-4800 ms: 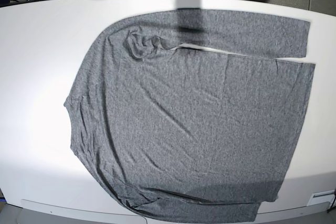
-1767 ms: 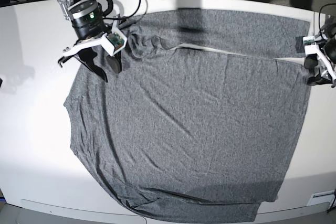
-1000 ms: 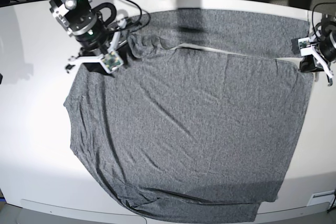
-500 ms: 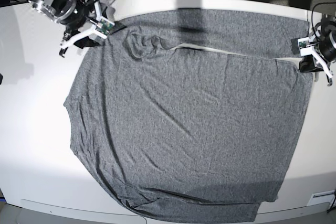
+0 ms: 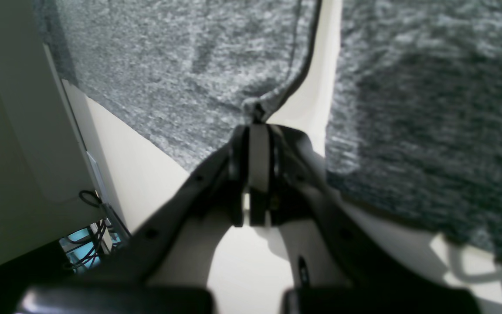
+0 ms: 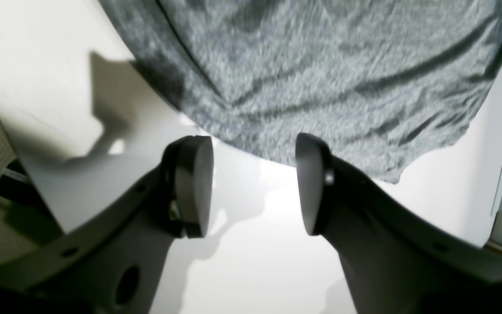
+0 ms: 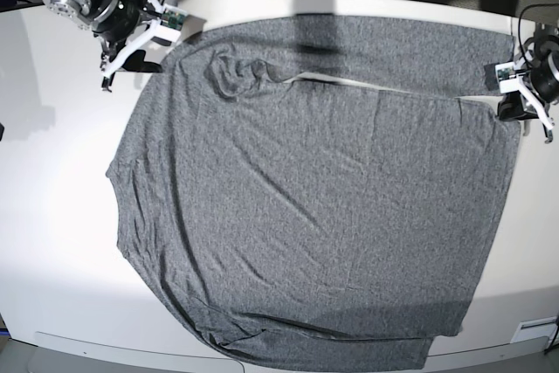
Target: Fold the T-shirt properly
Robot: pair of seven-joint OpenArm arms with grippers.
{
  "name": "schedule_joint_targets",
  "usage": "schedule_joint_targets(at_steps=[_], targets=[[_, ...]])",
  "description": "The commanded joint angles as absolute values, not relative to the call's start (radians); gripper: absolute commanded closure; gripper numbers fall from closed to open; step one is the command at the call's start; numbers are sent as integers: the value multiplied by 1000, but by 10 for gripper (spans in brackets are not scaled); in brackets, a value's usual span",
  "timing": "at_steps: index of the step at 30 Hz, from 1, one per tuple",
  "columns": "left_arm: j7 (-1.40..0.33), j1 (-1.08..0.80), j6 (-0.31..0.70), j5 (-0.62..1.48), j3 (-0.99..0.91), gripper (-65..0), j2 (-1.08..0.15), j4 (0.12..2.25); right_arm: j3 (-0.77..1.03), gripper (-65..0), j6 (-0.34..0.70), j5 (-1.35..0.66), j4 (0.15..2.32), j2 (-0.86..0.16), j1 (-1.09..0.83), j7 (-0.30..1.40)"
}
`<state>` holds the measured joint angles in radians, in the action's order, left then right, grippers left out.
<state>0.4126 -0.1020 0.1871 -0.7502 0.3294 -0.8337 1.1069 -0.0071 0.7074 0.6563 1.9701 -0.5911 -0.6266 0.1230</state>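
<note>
right arm is by the shoulder, left arm has the hem corner

the right gripper (image 6: 253,183) hovers just off the shoulder of the large heather-grey, wrinkled knit t-shirt (image 7: 323,207), over the white table; its jaws stand wide and empty. the left gripper (image 5: 257,126) stays clamped on the hem corner. the shirt lies flat, spread across the table; folding looks barely started, with one corner secured.

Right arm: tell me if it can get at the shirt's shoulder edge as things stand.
Probably yes. The right tool stands open over bare table, just short of the T-shirt edge, and nothing lies between them.
</note>
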Motion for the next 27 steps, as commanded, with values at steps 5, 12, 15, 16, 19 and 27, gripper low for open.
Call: schedule_joint_targets(at_steps=[5,12,15,16,19,27], targets=[[421,-100,194,-750,327,0,-852,1112,-1,-305,698,656,1977,-604,-626,49],[421,-99,194,-750,327,0,-825,1112,-64,-305,698,724,1866,-604,-604,14],[421,-99,194,-750,327,0,-818,1112,-131,-305,698,730,1829,-604,-581,15],[421,-99,194,-750,327,0,-818,1112,-155,-305,698,731,1827,-604,-575,15],[420,-99,194,-750,327,0,-818,1112,-219,-305,698,731,1826,-602,-545,16],[414,-99,194,-751,327,0,-818,1112,-289,-256,698,734,1822,-576,-507,83]])
